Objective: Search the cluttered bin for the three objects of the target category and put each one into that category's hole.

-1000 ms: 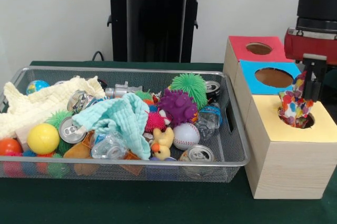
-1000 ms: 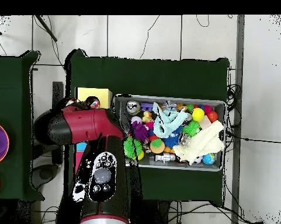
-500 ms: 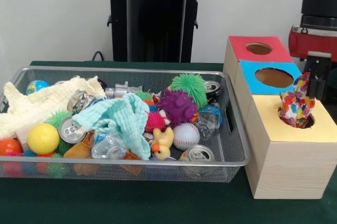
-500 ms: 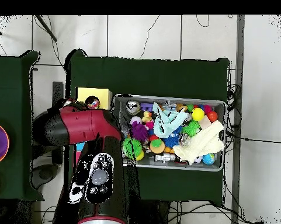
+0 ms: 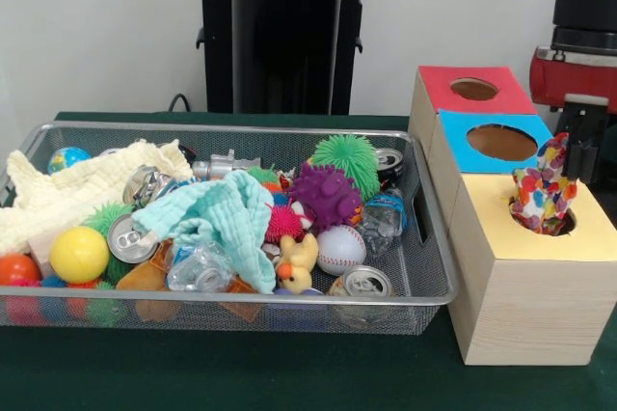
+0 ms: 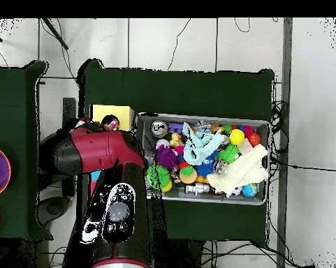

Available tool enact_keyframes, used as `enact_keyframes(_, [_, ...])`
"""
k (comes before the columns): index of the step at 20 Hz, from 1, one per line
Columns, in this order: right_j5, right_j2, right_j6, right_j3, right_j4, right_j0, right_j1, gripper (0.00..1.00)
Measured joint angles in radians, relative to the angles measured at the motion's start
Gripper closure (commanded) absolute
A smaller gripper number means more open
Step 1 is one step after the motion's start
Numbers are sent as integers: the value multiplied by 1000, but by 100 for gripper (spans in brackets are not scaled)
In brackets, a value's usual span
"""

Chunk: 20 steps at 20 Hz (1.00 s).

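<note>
Three boxes stand in a row at the right end of the green surface (image 5: 241,377): a red-topped box (image 5: 453,95), a blue-topped box (image 5: 492,141) and a yellow-topped box (image 5: 540,281), each with a round hole. We see a multicoloured patterned cloth (image 5: 542,194) standing partly out of the yellow box's hole, bunched and upright. Just above and behind it hangs the tool (image 5: 581,146), black, under the red arm (image 5: 569,73); we cannot tell how its fingers stand, or whether they hold the cloth.

The wire mesh bin (image 5: 424,237) sits left of the boxes, touching or just beside them. Inside it:
- cream cloth (image 5: 67,189) draped over the bin's left end
- light teal cloth (image 5: 217,218) in the middle, over other things
- yellow ball (image 5: 79,254) and orange ball (image 5: 17,269) at the left front corner
- small globe ball (image 5: 67,158) at the left back corner
- purple spiky ball (image 5: 326,194) and green spiky ball (image 5: 347,160) toward the right back
- baseball (image 5: 340,249) and rubber duck (image 5: 299,264) near the right front
- cans (image 5: 362,284) at the front rim, more near the back and left

Overhead, the arm (image 6: 104,150) covers most of the boxes; we see only the yellow top (image 6: 111,113) beside the bin (image 6: 198,117).
</note>
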Motion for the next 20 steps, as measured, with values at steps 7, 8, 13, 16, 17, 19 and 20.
enact_keyframes(7, [1, 1, 0, 5, -2, -2, -17, 100])
enact_keyframes(8, [1, 1, 0, 9, -3, -4, -26, 100])
enact_keyframes(13, [22, 2, 0, 50, -4, -24, -93, 100])
enact_keyframes(16, [41, 2, 0, 67, -16, -38, -133, 100])
enact_keyframes(17, [44, 2, 0, 68, -18, -40, -138, 100])
enact_keyframes(19, [50, 2, 0, 68, -25, -45, -150, 100])
enact_keyframes(20, [55, 2, 0, 68, -34, -50, -163, 100])
